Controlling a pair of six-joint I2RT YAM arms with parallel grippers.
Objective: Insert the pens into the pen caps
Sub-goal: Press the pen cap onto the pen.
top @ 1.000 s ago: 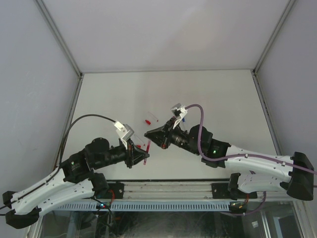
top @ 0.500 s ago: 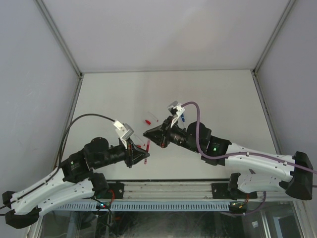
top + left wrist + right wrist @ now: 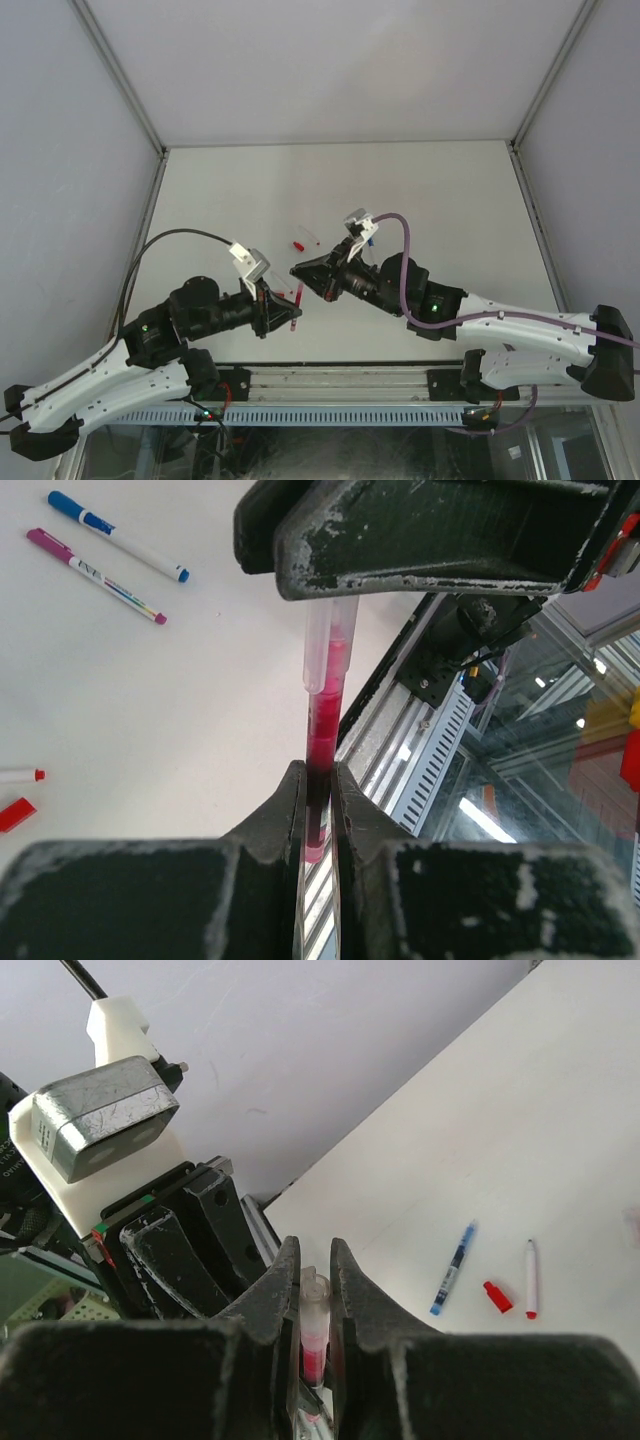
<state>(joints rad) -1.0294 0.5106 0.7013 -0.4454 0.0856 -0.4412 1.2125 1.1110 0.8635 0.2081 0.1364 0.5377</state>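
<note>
Slight rightward shift of right gripper [image 3: 313,1252] rear; fingers pinch clear end of slim magenta-and-clear plastic pen [image 3: 322,730]; left gripper [image 3: 317,773] clamps magenta section.

A magenta pen [image 3: 320,770] and a clear cap [image 3: 328,645] are noted. A blue-ended pen [image 3: 118,537], a magenta-ended pen [image 3: 97,576] and a red cap [image 3: 14,814] are seen on a white table [image 3: 150,700].

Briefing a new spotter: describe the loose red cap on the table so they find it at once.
In the right wrist view, look at the white table to the right of the right end effector. Three small things lie there: a blue pen, the red cap and a white pen with a red tip. The cap lies between them, the only short, all-red stub.
</note>
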